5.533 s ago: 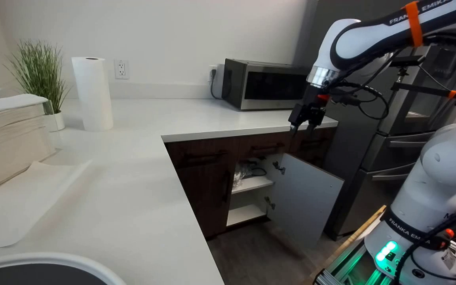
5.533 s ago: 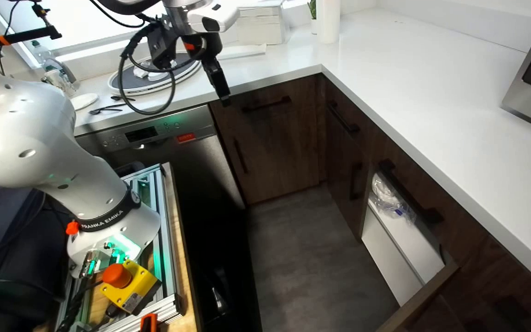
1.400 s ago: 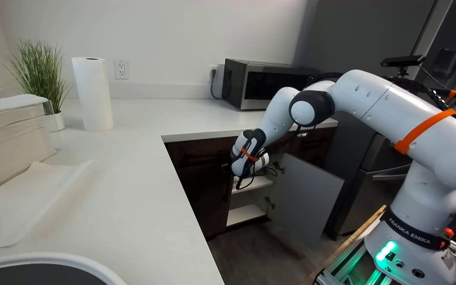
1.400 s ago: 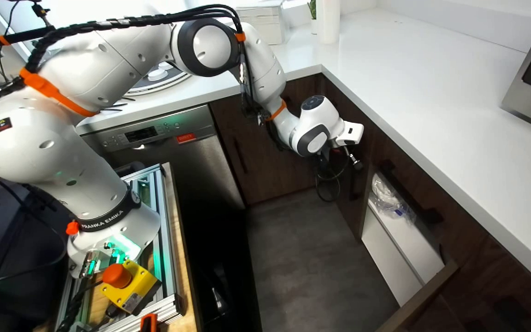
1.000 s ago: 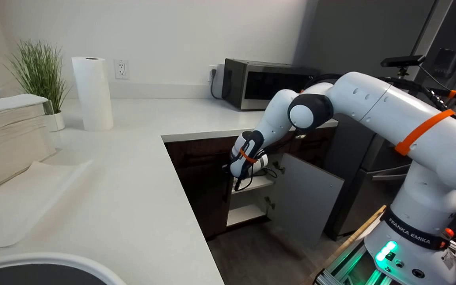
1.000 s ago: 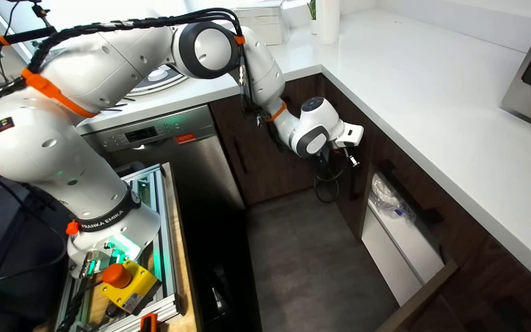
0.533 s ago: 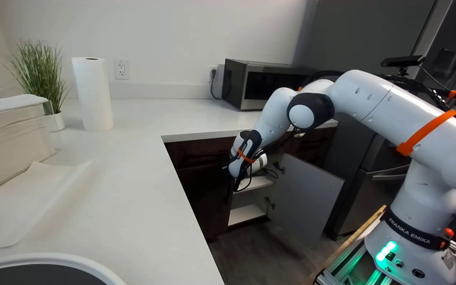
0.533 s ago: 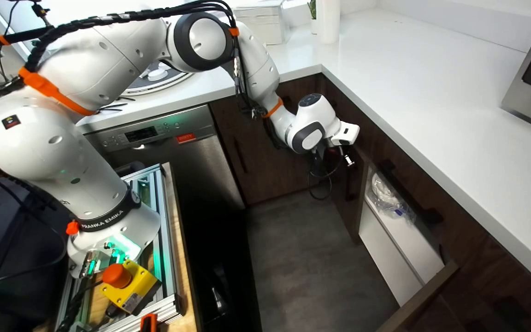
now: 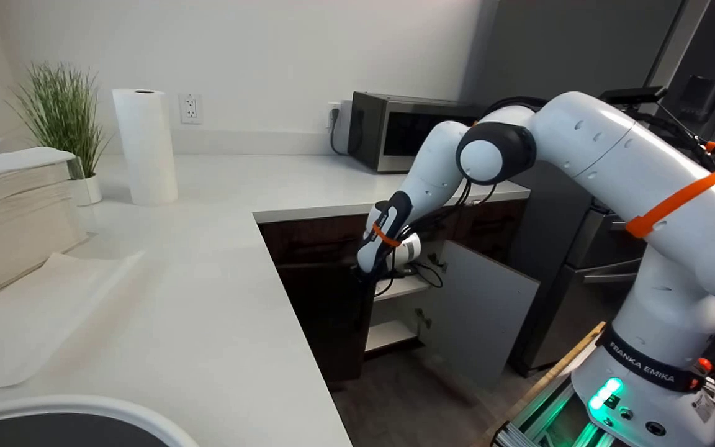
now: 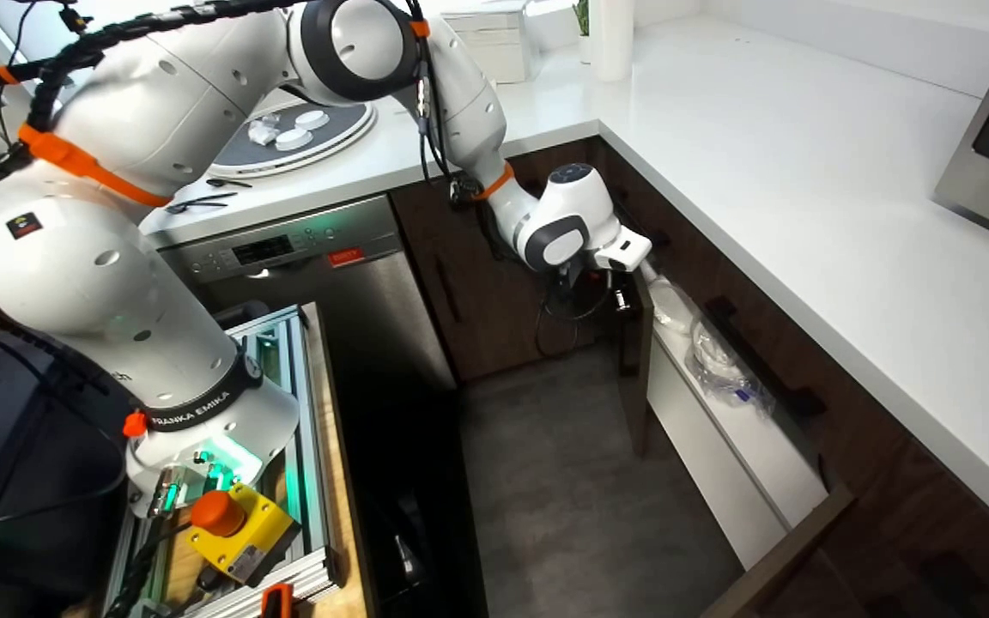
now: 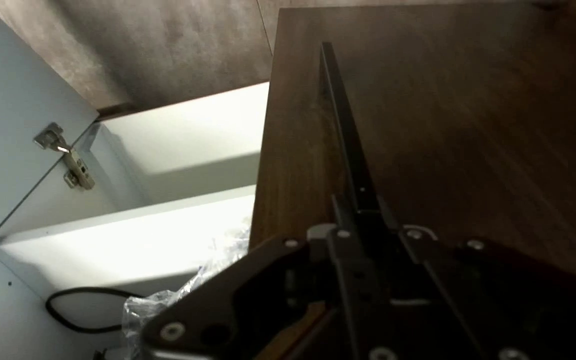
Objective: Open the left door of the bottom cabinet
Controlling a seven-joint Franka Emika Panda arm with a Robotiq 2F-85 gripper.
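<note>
Wrist view: see claw point(image 11: 363, 215) clamped on black bar handle point(image 11: 344, 120) of left door point(image 11: 468, 130), right up against the brown face. In an exterior view: see left door ajar, nearly edge-on to bottom cabinet point(image 10: 709, 446), just below white wrist point(image 10: 579, 210). In an exterior view: can't make out claw behind forearm point(image 9: 429, 167); see left door just left of pale shelves point(image 9: 402, 287).

In both exterior views the jaws cannot be made out; in the wrist view they hide part of the handle point(image 11: 344, 120) and part of the clear plastic point(image 11: 158, 298).
</note>
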